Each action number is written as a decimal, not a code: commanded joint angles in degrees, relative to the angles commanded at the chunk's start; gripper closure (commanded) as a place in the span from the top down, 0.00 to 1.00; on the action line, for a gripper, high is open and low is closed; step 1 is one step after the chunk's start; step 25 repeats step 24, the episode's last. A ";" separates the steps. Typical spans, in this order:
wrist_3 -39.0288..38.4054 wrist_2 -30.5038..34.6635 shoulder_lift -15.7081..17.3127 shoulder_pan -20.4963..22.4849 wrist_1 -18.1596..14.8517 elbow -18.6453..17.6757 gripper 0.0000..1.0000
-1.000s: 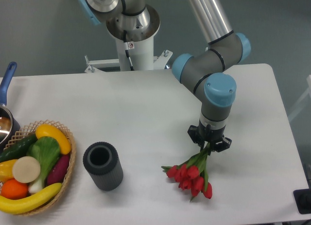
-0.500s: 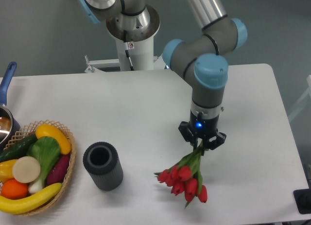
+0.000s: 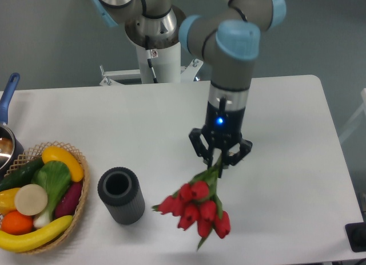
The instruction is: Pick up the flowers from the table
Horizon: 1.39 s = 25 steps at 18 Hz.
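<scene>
The flowers point(image 3: 195, 208), a bunch of red tulips with green stems and leaves, hang head-down from my gripper point(image 3: 219, 160), which is shut on their stems. The bunch is lifted off the white table point(image 3: 297, 139) and its blooms hang above the table's front middle. The gripper points down at a slant, with a blue light lit on the wrist above it.
A dark grey ribbed cylinder vase point(image 3: 120, 195) stands upright left of the flowers. A wicker basket point(image 3: 80, 185) of fruit and vegetables sits at the front left. A pot with a blue handle point(image 3: 9, 96) is at the left edge. The robot base point(image 3: 155, 42) stands behind the table.
The gripper has risen and moved left with the flowers in it; the bunch has come off the table and swung toward the vase.
</scene>
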 joint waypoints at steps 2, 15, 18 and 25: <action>0.09 -3.61 0.44 0.09 0.00 0.26 0.31; 0.79 -15.75 1.85 1.41 0.00 -1.93 0.31; 0.79 -15.84 1.85 1.58 0.00 -1.93 0.31; 0.79 -15.93 1.85 1.23 0.00 -1.93 0.31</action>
